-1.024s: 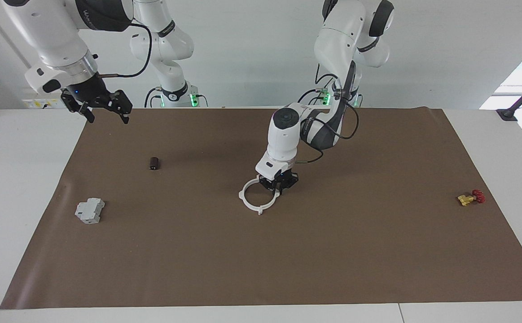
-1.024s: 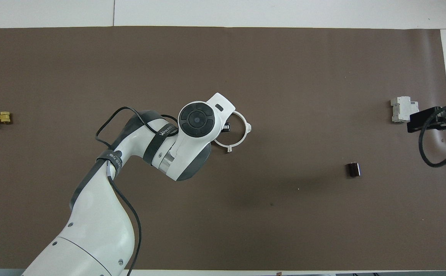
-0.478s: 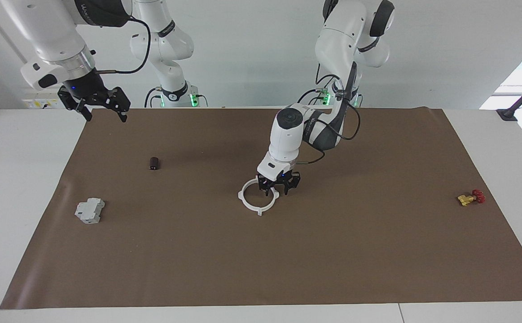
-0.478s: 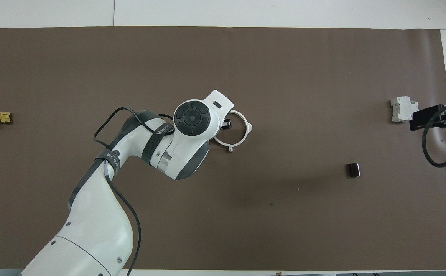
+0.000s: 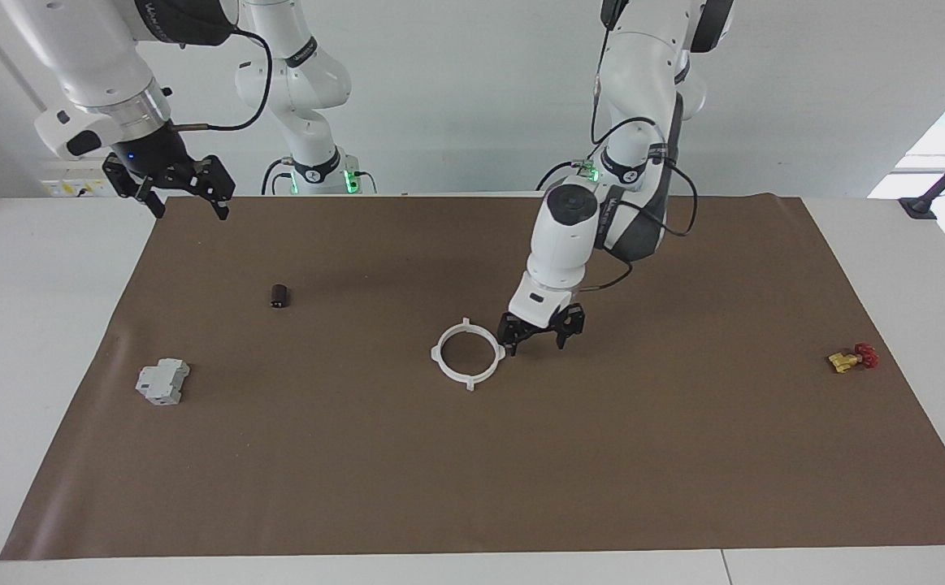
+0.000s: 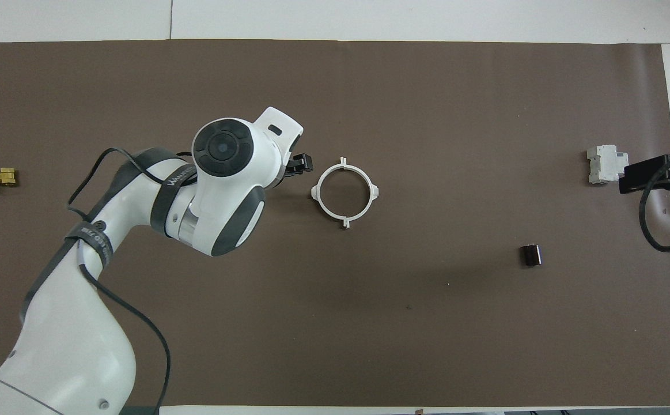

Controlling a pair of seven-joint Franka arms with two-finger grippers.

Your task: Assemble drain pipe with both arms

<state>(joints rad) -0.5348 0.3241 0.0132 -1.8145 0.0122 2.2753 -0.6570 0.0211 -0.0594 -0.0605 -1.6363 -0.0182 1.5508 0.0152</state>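
The drain pipe (image 5: 439, 363) lies flat on the brown mat near its middle as one white ring with four tabs, and it also shows in the overhead view (image 6: 319, 202). My left gripper (image 5: 537, 341) is open and empty. It hangs just above the mat beside the ring, toward the left arm's end, and does not touch it. In the overhead view only its tip (image 6: 300, 165) shows past the wrist. My right gripper (image 5: 188, 203) is open and empty, held high over the mat's edge at the right arm's end (image 6: 646, 176), and that arm waits.
A grey blocky box (image 5: 162, 381) lies at the right arm's end of the mat. A small dark cylinder (image 5: 279, 296) lies nearer to the robots than the box. A brass valve with a red handle (image 5: 851, 357) lies at the left arm's end.
My left gripper left the ring's rim, rose a little and moved toward the left arm's end. The ring stayed in place. My right gripper drifted slightly.
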